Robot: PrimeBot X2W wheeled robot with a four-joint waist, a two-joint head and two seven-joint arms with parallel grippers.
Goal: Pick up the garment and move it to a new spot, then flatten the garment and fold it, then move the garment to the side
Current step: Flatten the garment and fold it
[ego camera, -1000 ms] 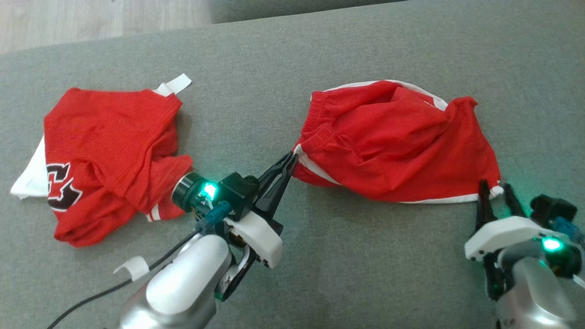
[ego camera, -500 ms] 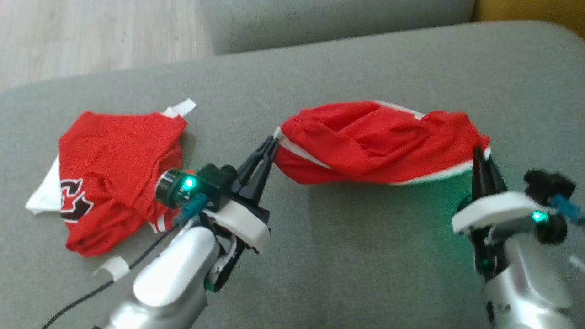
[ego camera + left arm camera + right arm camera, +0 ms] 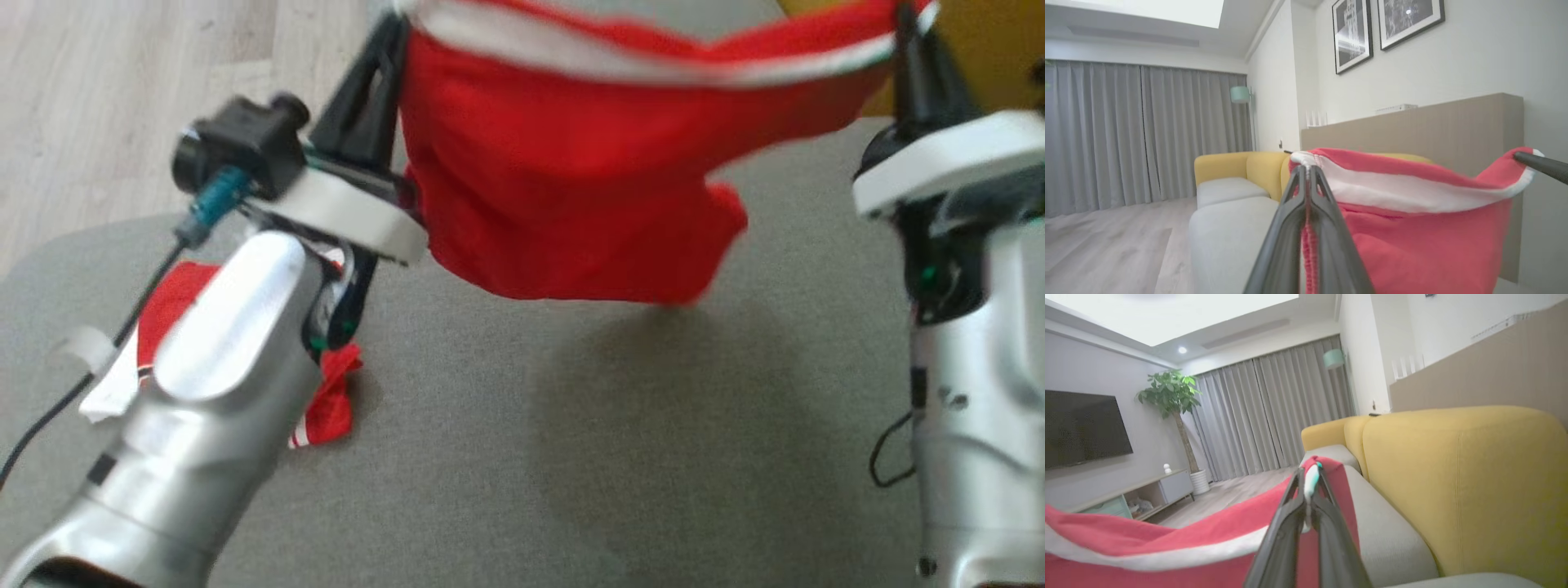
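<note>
Underneath all, a broad grey sofa seat (image 3: 571, 425), with pale wooden floor (image 3: 122, 98) beyond its far edge. Above the seat, hanging clear of it and casting a shadow there: the red garment (image 3: 555, 188), strung by its white-trimmed upper edge (image 3: 1404, 192) between the two arms, the rest sagging below in a loose pouch. Looks like shorts, though blurred in the head view. On the seat at the left, partly hidden behind the left arm (image 3: 212, 392), a second red garment (image 3: 331, 396), crumpled and well apart from the hanging one. At the right edge, the right arm (image 3: 971, 367), upright. Left jaws pinched tight on one corner of the trim, cloth squeezed between the dark fingers (image 3: 1286, 232); right jaws likewise clamped on the opposite corner, a bit of pale trim poking out at the tips. Judged light, thin and wholly limp: no stiffness to hold a shape, likely to droop, swing and fold on itself when moved, yet not fragile. Best held just as here, at the two corners of the banded edge, where doubled trim gives thicker purchase, and stretched taut so as to land flat at the new spot. Small pinches, so some risk of a corner slipping out under a sharp tug.
</note>
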